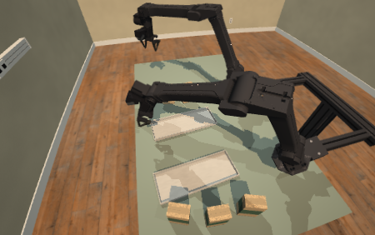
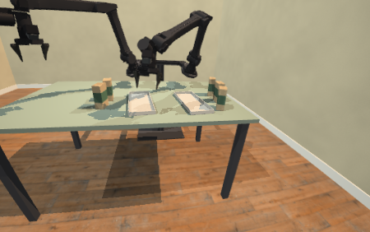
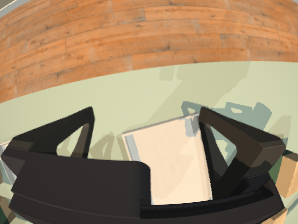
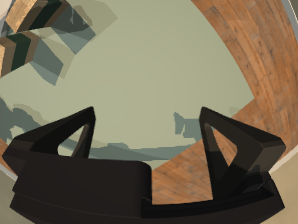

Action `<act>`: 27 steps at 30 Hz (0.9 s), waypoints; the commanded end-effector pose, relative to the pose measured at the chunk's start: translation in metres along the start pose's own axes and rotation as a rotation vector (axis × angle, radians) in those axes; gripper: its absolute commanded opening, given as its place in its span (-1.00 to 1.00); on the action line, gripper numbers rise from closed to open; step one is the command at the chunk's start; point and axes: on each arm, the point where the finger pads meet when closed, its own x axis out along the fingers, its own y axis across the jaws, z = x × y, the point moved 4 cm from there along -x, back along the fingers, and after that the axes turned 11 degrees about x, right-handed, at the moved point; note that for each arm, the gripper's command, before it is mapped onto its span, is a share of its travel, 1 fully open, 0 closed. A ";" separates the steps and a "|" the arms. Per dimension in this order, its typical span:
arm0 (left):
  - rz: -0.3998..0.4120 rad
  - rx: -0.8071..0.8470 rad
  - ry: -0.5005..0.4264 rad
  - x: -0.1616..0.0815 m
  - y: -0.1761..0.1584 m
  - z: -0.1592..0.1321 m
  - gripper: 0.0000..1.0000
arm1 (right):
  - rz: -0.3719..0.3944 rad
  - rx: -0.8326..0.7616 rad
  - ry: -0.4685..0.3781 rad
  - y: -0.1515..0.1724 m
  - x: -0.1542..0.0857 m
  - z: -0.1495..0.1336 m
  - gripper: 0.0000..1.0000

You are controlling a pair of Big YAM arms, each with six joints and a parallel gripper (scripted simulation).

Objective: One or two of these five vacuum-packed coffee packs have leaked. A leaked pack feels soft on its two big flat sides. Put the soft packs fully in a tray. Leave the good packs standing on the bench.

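Three packs (image 1: 178,212) (image 1: 218,214) (image 1: 254,204) stand upright beside the near tray (image 1: 208,171) (image 2: 193,102). The other two packs (image 2: 99,95) (image 2: 108,88) (image 4: 17,52) stand beyond the far tray (image 1: 168,130) (image 2: 141,104) (image 3: 165,165), mostly hidden by an arm in the top view. Both trays look empty where visible. My left gripper (image 1: 143,122) (image 2: 147,87) (image 3: 146,112) is open and empty above the far tray. My right gripper (image 1: 151,48) (image 2: 34,60) (image 4: 147,112) is open and empty, high near the table's far end, away from the packs. Softness cannot be seen.
The green table top (image 1: 146,156) (image 2: 62,117) ends in front of both grippers, with wood floor (image 3: 150,40) beyond. The left arm reaches across the table in front of the right arm in the top view. A dark frame (image 1: 350,112) stands behind the arm bases.
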 end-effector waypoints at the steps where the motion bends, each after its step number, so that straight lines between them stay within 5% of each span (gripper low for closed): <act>1: -0.003 -0.005 -0.012 -0.005 0.000 0.006 1.00 | -0.014 -0.002 -0.003 -0.001 -0.007 0.001 1.00; 17: -0.003 -0.005 -0.012 -0.005 0.000 0.006 1.00 | -0.014 -0.002 -0.003 -0.001 -0.007 0.001 1.00; 18: -0.003 -0.045 -0.021 -0.022 0.026 0.034 0.52 | -0.042 0.031 -0.009 0.010 -0.016 0.009 0.52; 27: -0.063 0.087 0.309 -0.052 0.066 -0.009 0.52 | -0.047 0.392 0.016 0.083 0.004 0.006 0.52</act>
